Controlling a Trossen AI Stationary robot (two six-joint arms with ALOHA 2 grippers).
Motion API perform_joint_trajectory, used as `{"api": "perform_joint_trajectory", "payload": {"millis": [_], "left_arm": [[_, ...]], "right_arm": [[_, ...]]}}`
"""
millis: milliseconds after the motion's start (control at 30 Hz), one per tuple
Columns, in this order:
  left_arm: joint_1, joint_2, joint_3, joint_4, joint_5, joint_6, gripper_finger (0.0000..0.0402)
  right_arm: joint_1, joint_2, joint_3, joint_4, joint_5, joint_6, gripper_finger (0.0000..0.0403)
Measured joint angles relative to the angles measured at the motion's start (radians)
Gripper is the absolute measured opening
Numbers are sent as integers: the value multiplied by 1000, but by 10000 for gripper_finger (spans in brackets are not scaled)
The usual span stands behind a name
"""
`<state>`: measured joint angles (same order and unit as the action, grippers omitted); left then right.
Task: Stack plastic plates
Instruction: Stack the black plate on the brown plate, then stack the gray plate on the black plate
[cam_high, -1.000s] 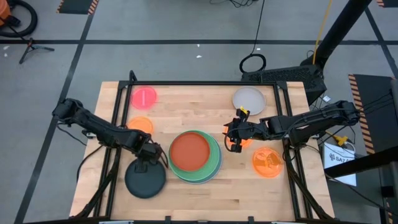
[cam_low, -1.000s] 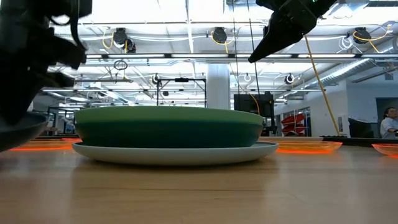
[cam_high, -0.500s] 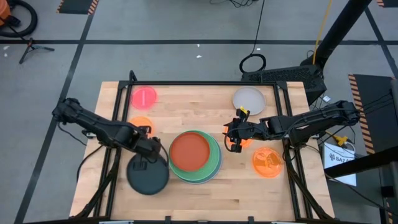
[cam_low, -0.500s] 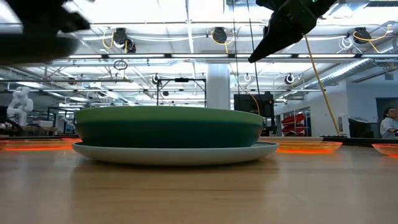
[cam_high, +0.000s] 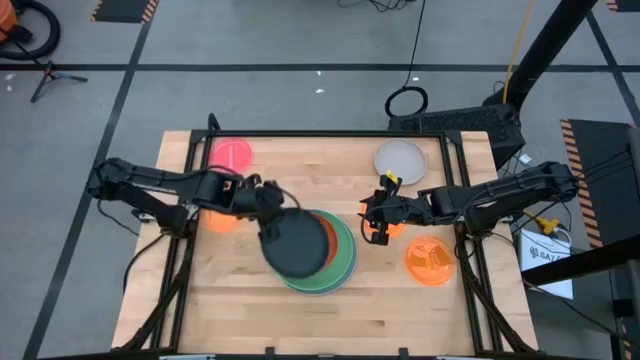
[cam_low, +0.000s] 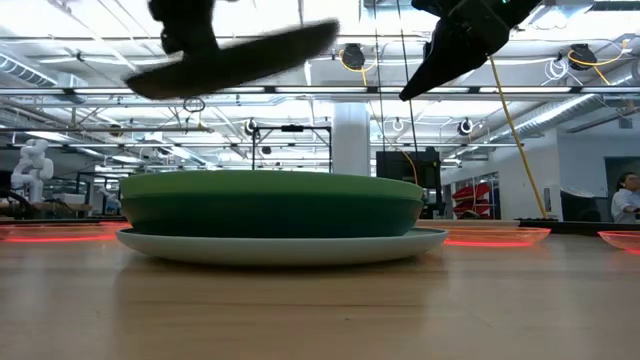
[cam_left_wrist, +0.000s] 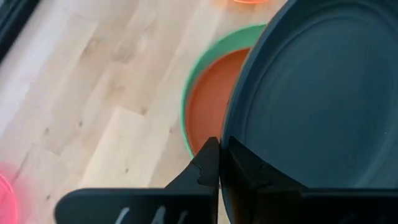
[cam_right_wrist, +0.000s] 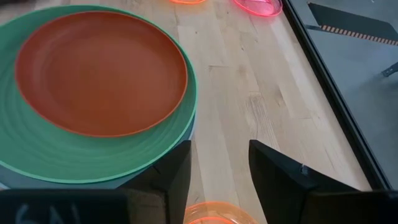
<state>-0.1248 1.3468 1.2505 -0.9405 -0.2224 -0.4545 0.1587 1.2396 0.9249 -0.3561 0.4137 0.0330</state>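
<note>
My left gripper (cam_high: 263, 207) is shut on a medium black plate (cam_high: 295, 243), which hovers tilted over the stack, as the low view shows (cam_low: 235, 58). The stack has a red-brown plate (cam_right_wrist: 102, 71) on top of a light green plate (cam_right_wrist: 124, 152), a dark green one (cam_low: 270, 205) and a pale one at the bottom (cam_low: 270, 248). My right gripper (cam_high: 378, 228) is open in the air to the right of the stack. It stands above a small orange plate (cam_right_wrist: 211, 216). My left gripper pinches the black plate's rim (cam_left_wrist: 229, 146) between its two fingers (cam_left_wrist: 207, 167), at the plate's left, far edge. The plate is lifted clear and sticks out from the fingers over the stack. It is tilted, with its free end higher.
A pink plate (cam_high: 232, 155) lies at the far left. A grey-white plate (cam_high: 400, 158) lies at the far right, and a small orange plate (cam_high: 430, 261) at the right. Another orange plate (cam_high: 220, 220) is partly hidden under the left arm. Bare wood lies along the near edge.
My left gripper has lifted the black plate off the table at the near left. It has carried the plate up, to the right and toward the far edge. The plate now hangs over the stack.
</note>
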Motion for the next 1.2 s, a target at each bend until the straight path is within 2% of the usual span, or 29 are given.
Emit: {"api": "perform_joint_trajectory", "payload": {"millis": [233,633,833,1200], "left_arm": [[61,69,-2,10,2,52,11],[70,190,-1,24,7,76,15],[70,190,-1,35,7,76,41],[69,191,-1,79,7,104,48]], "right_arm": [[0,0,0,-10,0,4,155],[0,0,0,-21,0,7,155],[0,0,0,-22,0,7,155],[0,0,0,-22,0,7,155]]}}
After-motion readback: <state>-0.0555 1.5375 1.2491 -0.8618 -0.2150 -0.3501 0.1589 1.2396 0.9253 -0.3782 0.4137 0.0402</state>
